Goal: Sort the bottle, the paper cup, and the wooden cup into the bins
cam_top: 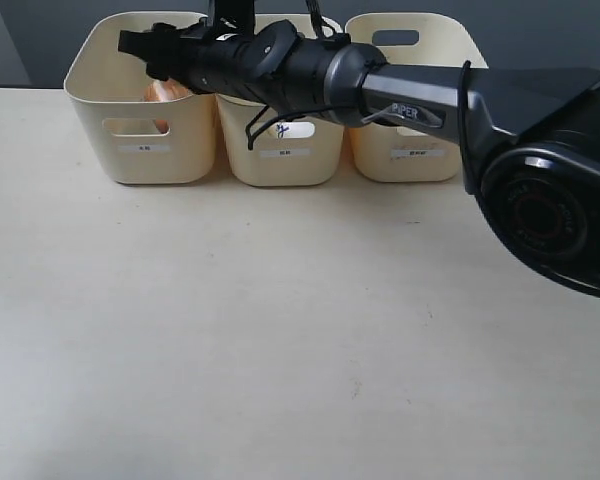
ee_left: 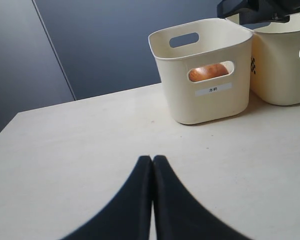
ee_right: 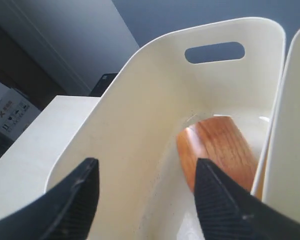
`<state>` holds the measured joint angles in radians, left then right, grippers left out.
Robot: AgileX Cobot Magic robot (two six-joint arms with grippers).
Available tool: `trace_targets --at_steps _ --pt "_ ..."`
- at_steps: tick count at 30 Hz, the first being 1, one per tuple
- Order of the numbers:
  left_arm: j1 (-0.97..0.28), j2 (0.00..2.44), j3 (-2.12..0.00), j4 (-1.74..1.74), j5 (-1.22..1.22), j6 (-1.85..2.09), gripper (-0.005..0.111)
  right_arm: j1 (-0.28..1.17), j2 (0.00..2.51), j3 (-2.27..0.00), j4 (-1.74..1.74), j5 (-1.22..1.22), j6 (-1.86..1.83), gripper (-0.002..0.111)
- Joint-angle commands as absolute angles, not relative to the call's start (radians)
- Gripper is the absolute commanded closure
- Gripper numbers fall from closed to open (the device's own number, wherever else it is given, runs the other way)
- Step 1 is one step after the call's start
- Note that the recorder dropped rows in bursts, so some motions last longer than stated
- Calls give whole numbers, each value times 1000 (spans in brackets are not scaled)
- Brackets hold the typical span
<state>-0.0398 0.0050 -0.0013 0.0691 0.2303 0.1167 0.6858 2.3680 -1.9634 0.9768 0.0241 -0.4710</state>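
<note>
In the left bin (cam_top: 180, 160): wooden cup (ee_right: 220, 150), apparently on its side, so sorted. Above that bin, right claw (ee_right: 146, 180) released, nothing between the jaws. High over the desk (ee_left: 65, 150), left claw (ee_left: 152, 167) clenched, empty. Through the middle bin (cam_top: 280, 172) cutout, dark print on white, likely the paper cup. No bottle on the desk; right bin (cam_top: 405, 170) contents hidden, so possibly all done. On the left bin's label, "木杯"; other labels too small to read. On the right arm (cam_top: 410, 95), "PIPER".

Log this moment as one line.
right gripper: open over leftmost bin | wooden cup: in that bin, not held | left gripper: shut, over table
</note>
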Motion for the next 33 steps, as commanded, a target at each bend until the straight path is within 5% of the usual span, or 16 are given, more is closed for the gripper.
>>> trace_targets --at_steps 1,33 --pt "-43 0 0 69 226 115 107 681 2359 -1968 969 48 -475 54" --pt "-43 0 0 69 226 115 107 675 1998 -1968 546 581 -439 54"
